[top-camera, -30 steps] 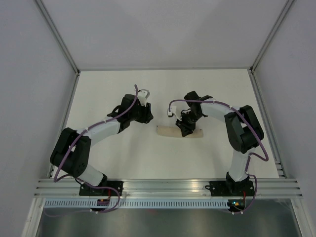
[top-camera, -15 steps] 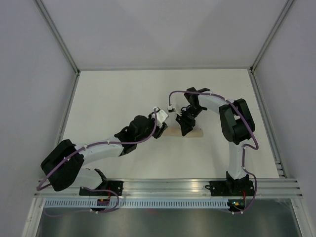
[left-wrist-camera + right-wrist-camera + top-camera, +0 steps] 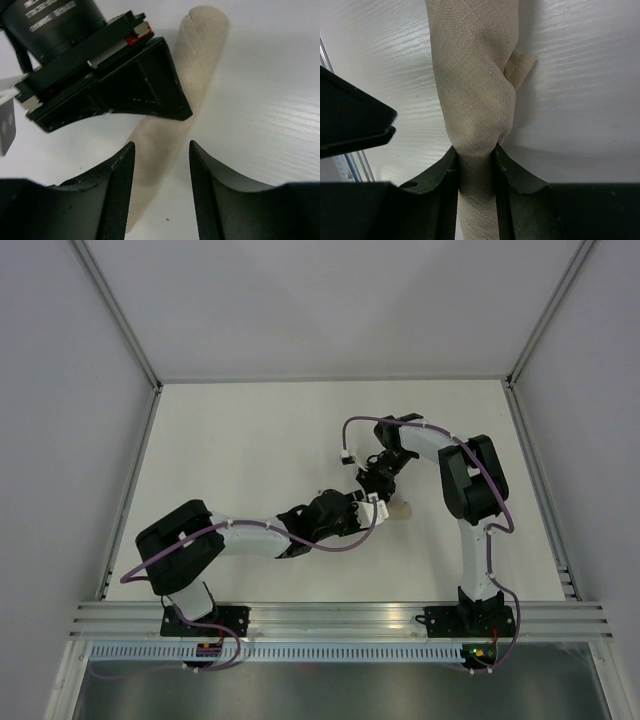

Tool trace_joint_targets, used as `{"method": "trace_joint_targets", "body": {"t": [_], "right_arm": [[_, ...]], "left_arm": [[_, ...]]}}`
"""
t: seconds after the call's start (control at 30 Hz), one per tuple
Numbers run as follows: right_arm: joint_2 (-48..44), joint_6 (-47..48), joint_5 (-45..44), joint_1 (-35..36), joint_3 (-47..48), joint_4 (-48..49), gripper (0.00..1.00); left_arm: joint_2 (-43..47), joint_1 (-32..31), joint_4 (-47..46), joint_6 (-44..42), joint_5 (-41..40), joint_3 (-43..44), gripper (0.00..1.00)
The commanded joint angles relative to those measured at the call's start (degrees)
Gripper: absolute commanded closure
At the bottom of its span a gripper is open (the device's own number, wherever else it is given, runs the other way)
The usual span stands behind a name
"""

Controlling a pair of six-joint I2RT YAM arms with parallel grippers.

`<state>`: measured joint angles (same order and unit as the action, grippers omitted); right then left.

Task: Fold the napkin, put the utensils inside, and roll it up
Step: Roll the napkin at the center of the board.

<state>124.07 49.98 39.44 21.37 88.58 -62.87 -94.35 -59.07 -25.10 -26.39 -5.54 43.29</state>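
Note:
The napkin [image 3: 400, 509] is a tight beige roll lying on the white table. It shows clearly in the left wrist view [image 3: 202, 60] and the right wrist view [image 3: 472, 75]. My right gripper [image 3: 373, 484] is shut on the roll, its fingers pinching the cloth in the right wrist view [image 3: 476, 155]. My left gripper [image 3: 358, 516] is open and hovers just above the roll's left part [image 3: 161, 150], close beside the right gripper's black body [image 3: 115, 90]. The fork is hidden.
The white table [image 3: 230, 440] has metal rails along its left and right edges, and grey walls enclose it. The left arm stretches low across the near middle of the table. The left gripper's black body shows at the left of the right wrist view [image 3: 350, 125].
My left arm has swung from the back left down and right to the roll, ending beside the right gripper. My right gripper has stayed shut on the roll.

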Motion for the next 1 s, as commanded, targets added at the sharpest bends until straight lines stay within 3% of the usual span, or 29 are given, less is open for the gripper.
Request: {"method": "trace_joint_targets", "body": {"t": [0.0,0.7,0.97], "right_arm": [[5.5,2.8,-6.1,0.4,-2.2,0.4,0.87],[8.5,5.2,-5.9,-0.8,1.2,-3.6,0.87],[8.8,6.0,-5.8,-1.0,1.7,-4.5,0.87]], "left_arm": [[-3.5,-1.6,1.3,-8.0,-1.0,4.8,0.47],[-16.0,-1.6,8.4,-20.0,-4.1,11.3,0.46],[-17.7,-0.7,14.0,-21.4,-3.7,12.5,0.52]]}}
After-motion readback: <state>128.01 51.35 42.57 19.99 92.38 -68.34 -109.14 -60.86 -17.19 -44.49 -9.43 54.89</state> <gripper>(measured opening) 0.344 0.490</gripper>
